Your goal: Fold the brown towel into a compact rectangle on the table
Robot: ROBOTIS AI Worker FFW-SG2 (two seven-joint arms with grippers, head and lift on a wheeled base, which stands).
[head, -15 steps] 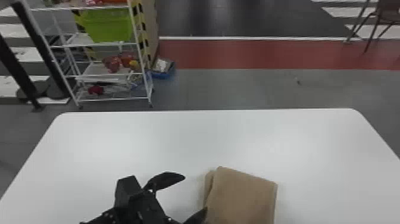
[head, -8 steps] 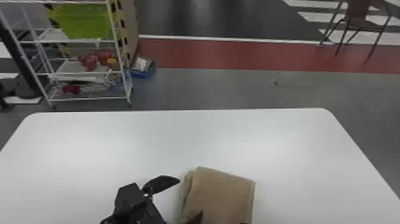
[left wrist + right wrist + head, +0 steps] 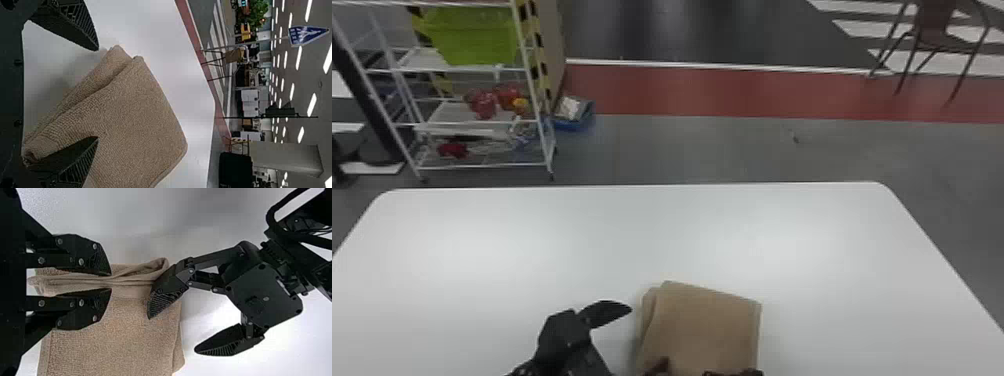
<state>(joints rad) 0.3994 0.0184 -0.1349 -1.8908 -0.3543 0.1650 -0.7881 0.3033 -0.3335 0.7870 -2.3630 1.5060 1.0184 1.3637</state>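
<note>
Room: grey floor (image 3: pixel 682 155) crossed by 1 red strip (image 3: pixel 732 92); in front of it, 1 white table (image 3: pixel 582 240).

Grippers, count 2. Left gripper (image 3: pixel 649 335): 2 fingers spread wide, at the towel's left side. One finger is over the table, beside the towel; the other is against the towel, by the end of a raised fold, as seen in the right wrist view. Right gripper (image 3: pixel 734 373): 2 fingers slightly apart at that raised fold, at the side of the towel nearest the robot.

Towel (image 3: pixel 704 325), count 1: brown, on the table, low in the head view and a little right of its middle. Folded over into a rough four-sided shape; at least 2 layers visible along its left side, where the edges do not line up. The far part lies flat; the near edge is bunched up at the grippers.

Beyond the table, head view: 1 white rack (image 3: pixel 452 114) at left, carrying 1 green bin (image 3: pixel 474 40) and some red items (image 3: pixel 482 105), probably 3, though they are small and blurred there. 1 blue box (image 3: pixel 572 123) on the floor just beside the rack. 1 chair (image 3: pixel 934 25) at far right. Left wrist view: 1 blue sign (image 3: pixel 303 36) on a pole.
</note>
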